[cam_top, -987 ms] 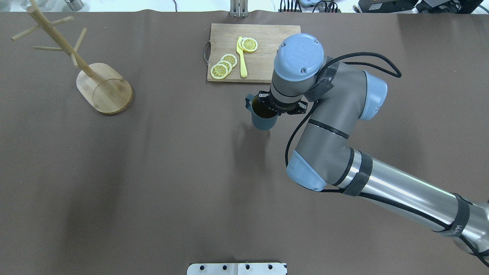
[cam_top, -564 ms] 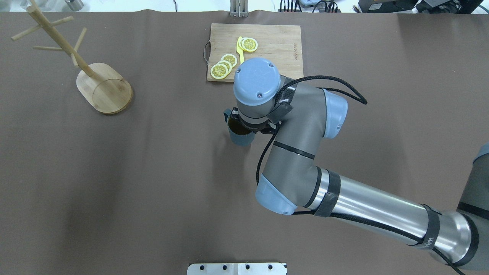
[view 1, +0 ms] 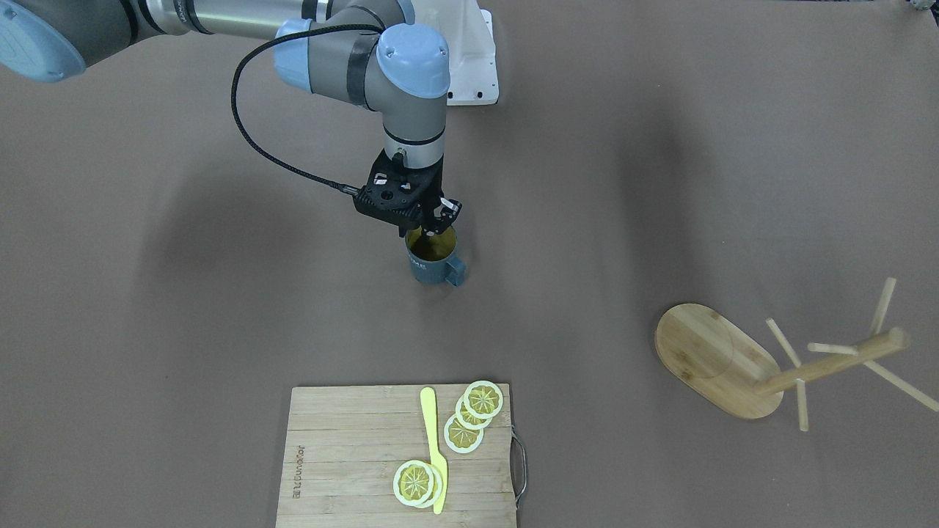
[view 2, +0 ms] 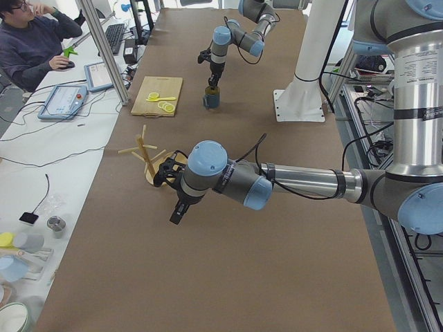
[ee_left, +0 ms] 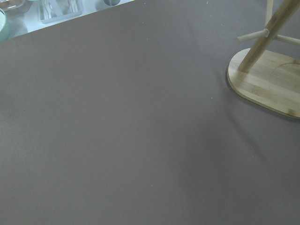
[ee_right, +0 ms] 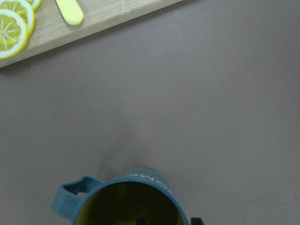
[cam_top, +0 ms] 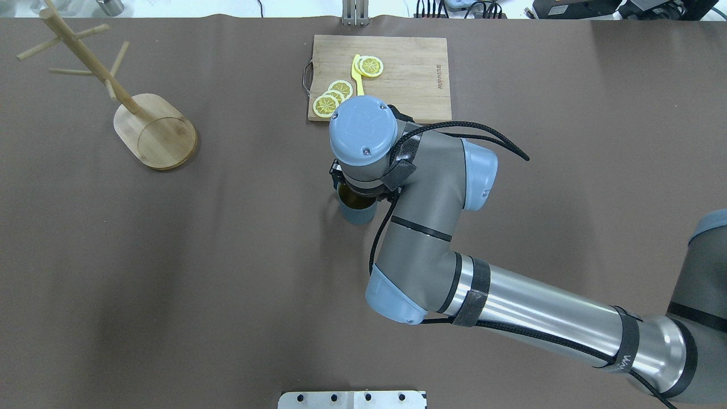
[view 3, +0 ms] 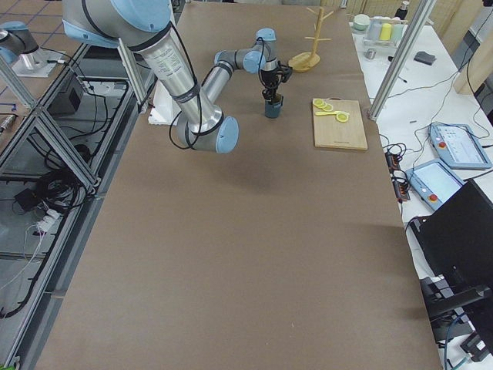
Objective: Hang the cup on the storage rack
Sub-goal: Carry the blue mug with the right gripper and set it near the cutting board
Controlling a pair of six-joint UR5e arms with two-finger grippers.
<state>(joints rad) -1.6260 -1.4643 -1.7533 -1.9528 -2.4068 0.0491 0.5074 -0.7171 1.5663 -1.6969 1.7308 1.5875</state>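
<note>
With the jaws of our right gripper [view 1: 429, 228] pinching its rim, we are shifting the dark slate-blue ribbed cup [view 1: 434, 267] away from the bamboo cutting board [cam_top: 410, 79] toward the light bamboo mug-tree rack [cam_top: 154, 134], well apart at ten o'clock in the overhead view; our left gripper [view 2: 174, 216] is showing too little to tell its jaws.

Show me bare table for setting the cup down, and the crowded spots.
Bare: the table between the cup and the rack, and its left half toward the robot. Crowded: the cutting board beyond the cup, with lemon slices and a knife.
</note>
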